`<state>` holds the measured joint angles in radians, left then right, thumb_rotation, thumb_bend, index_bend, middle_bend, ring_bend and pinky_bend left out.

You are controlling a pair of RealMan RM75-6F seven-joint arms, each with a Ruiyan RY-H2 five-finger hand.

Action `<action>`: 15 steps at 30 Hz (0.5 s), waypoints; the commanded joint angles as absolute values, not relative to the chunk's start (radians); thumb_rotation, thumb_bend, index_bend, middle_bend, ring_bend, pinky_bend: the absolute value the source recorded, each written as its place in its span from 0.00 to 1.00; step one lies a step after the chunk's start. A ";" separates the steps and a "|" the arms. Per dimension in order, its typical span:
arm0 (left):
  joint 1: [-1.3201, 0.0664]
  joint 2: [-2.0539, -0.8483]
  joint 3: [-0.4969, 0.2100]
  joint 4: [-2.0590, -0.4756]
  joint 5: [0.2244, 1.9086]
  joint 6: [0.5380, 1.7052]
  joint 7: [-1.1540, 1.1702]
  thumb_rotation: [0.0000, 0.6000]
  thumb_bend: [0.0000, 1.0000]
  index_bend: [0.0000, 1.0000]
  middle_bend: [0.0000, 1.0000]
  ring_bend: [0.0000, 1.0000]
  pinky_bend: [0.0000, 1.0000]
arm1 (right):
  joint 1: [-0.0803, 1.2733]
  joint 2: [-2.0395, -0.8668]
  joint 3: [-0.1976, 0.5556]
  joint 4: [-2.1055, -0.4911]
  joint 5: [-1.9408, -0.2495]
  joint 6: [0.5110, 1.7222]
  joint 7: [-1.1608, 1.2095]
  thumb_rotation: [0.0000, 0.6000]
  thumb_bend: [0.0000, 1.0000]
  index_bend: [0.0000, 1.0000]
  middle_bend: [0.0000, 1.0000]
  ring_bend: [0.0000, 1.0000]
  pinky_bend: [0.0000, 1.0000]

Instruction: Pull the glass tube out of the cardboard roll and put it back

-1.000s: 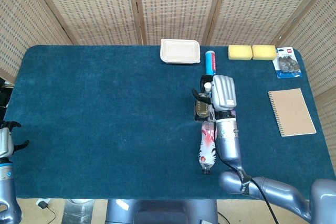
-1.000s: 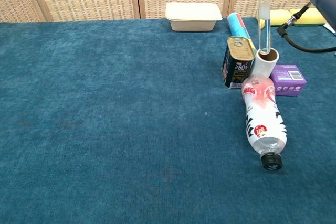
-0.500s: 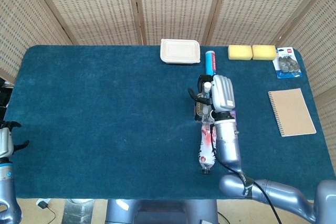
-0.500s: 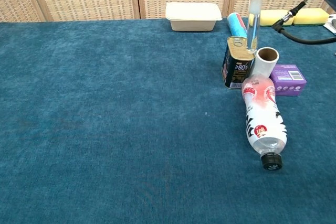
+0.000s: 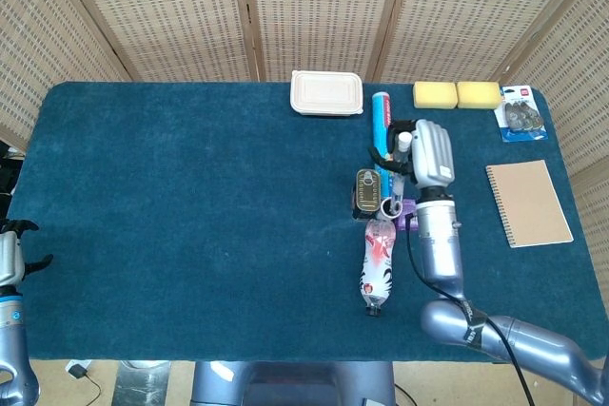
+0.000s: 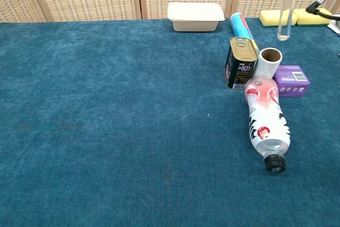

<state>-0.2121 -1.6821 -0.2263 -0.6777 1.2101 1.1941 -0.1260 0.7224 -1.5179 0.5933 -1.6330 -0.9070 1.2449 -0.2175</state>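
Blue tabletop (image 5: 190, 197) is pretty cluttered toward its right edge. Right hand (image 5: 428, 151) grips the glass tube (image 6: 287, 9) upright in the air, fully clear of the cardboard roll (image 6: 269, 62) standing beside the tin can (image 6: 239, 70). Left hand (image 5: 11, 252) hangs released off the left edge.

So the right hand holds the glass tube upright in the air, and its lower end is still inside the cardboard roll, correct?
Not quite. The right hand holds the glass tube upright, but the chest view shows its lower end clear above the cardboard roll.
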 commanded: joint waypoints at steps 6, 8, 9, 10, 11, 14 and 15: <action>-0.213 -1.683 -0.228 -0.680 1.207 1.194 -0.115 1.00 0.11 0.40 0.37 0.20 0.30 | 0.719 -1.465 0.553 -1.567 -0.971 1.249 -0.221 1.00 0.32 0.79 1.00 1.00 0.96; -0.213 -1.683 -0.229 -0.682 1.206 1.194 -0.112 1.00 0.11 0.40 0.37 0.20 0.30 | 0.704 -1.452 0.525 -1.613 -1.013 1.255 -0.203 1.00 0.32 0.79 0.99 1.00 0.95; -0.213 -1.683 -0.229 -0.682 1.206 1.195 -0.113 1.00 0.11 0.40 0.37 0.20 0.30 | 0.697 -1.442 0.511 -1.635 -1.032 1.251 -0.193 1.00 0.32 0.79 0.99 1.00 0.95; -0.212 -1.682 -0.229 -0.683 1.206 1.196 -0.113 1.00 0.11 0.40 0.37 0.20 0.30 | 0.687 -1.429 0.497 -1.659 -1.048 1.245 -0.178 1.00 0.32 0.79 0.99 1.00 0.95; -0.212 -1.682 -0.229 -0.683 1.206 1.196 -0.114 1.00 0.11 0.40 0.37 0.20 0.30 | 0.680 -1.415 0.494 -1.665 -1.050 1.239 -0.166 1.00 0.32 0.79 0.99 1.00 0.95; -0.211 -1.681 -0.228 -0.682 1.207 1.195 -0.119 1.00 0.11 0.40 0.37 0.20 0.30 | 0.672 -1.387 0.522 -1.606 -1.002 1.236 -0.157 1.00 0.32 0.79 0.99 1.00 0.95; -0.212 -1.681 -0.228 -0.681 1.207 1.194 -0.120 1.00 0.11 0.40 0.37 0.20 0.30 | 0.677 -1.384 0.543 -1.568 -0.963 1.226 -0.153 1.00 0.32 0.79 0.99 1.00 0.95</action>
